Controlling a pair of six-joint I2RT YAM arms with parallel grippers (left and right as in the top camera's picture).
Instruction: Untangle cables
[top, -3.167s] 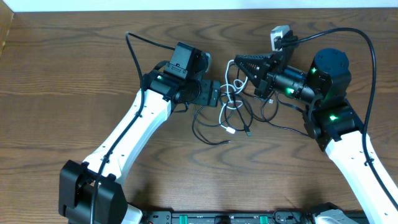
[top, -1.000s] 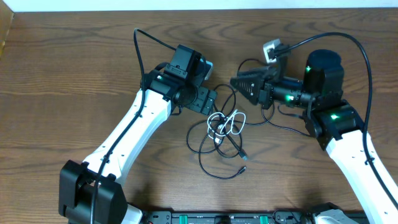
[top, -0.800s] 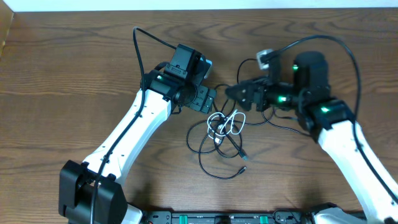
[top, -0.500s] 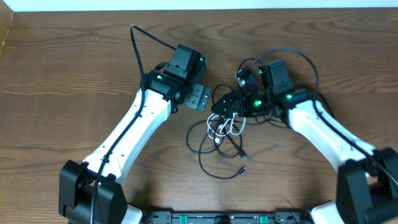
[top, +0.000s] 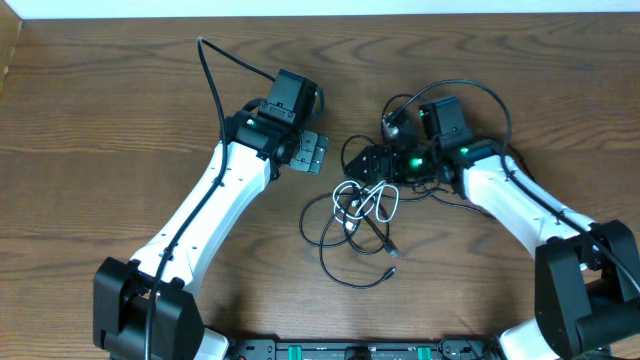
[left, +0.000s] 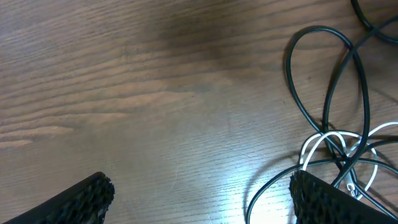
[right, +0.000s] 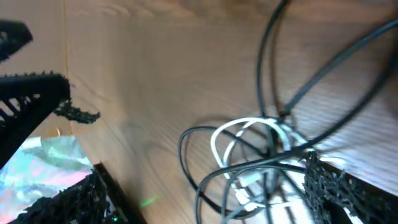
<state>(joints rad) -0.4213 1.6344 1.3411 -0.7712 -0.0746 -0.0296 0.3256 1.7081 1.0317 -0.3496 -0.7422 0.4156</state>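
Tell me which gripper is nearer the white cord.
Right. The right gripper is just beside the white cord, open; the left gripper stands farther off, up and left in the overhead view.

The table (top: 100, 120) is grained brown wood with a soft sheen; the black cord (left: 317, 28) looks smooth, slightly shiny; the white cord (right: 249, 122) is glossy; the fingers (left: 81, 199) of the left gripper (left: 200, 185) are matt black plastic, finely knobbed.

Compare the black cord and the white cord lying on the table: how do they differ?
The black cord is dark and slightly thicker; the white cord is pale and thinner. The black cord sprawls in wide loops; the white cord sits bunched in small loops in the middle. Both lie on the table, looped through each other.
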